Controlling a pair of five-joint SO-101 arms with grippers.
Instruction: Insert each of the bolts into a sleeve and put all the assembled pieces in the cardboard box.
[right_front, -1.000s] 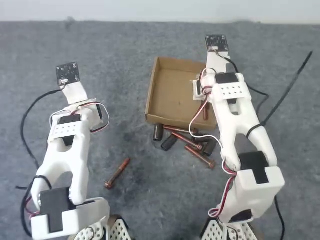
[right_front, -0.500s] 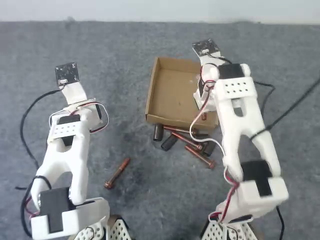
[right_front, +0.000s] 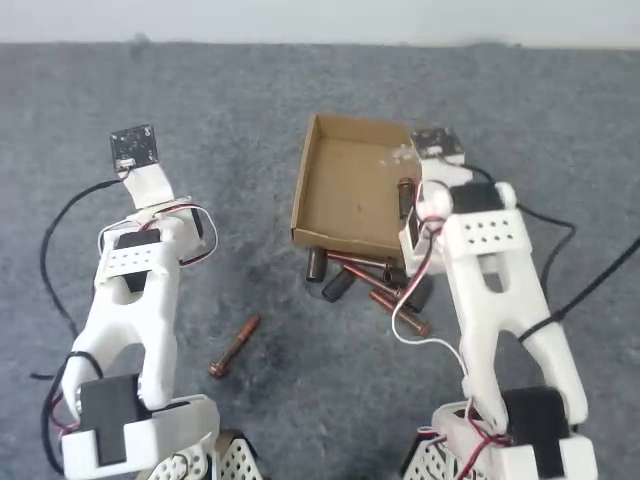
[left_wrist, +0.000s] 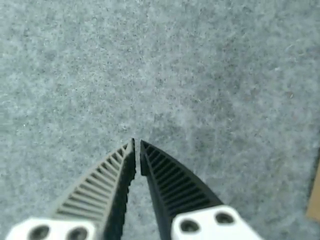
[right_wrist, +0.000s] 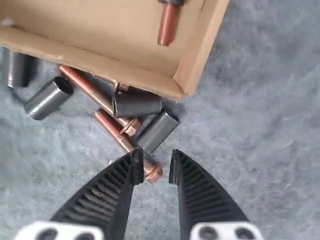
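The cardboard box (right_front: 340, 180) holds one copper bolt in a dark sleeve (right_front: 406, 196) by its right wall, which also appears in the right wrist view (right_wrist: 168, 22). Just in front of the box lies a pile of copper bolts (right_front: 398, 308) and grey sleeves (right_front: 340, 283). My right gripper (right_wrist: 155, 159) hovers open over this pile, with a bolt's head (right_wrist: 152, 172) between its fingertips and a sleeve (right_wrist: 157, 131) just beyond. A lone bolt (right_front: 235, 346) lies on the carpet between the arms. My left gripper (left_wrist: 136, 146) is shut over bare carpet, holding nothing.
Grey carpet covers the whole work area. The box's near wall (right_wrist: 95, 61) stands right behind the pile. More sleeves (right_wrist: 48, 97) and a long bolt (right_wrist: 90, 90) lie against it. Cables trail from both arms.
The right arm has drawn back from over the box to the pile in front of it, and a sleeved bolt now lies in the box. The left arm has not moved.
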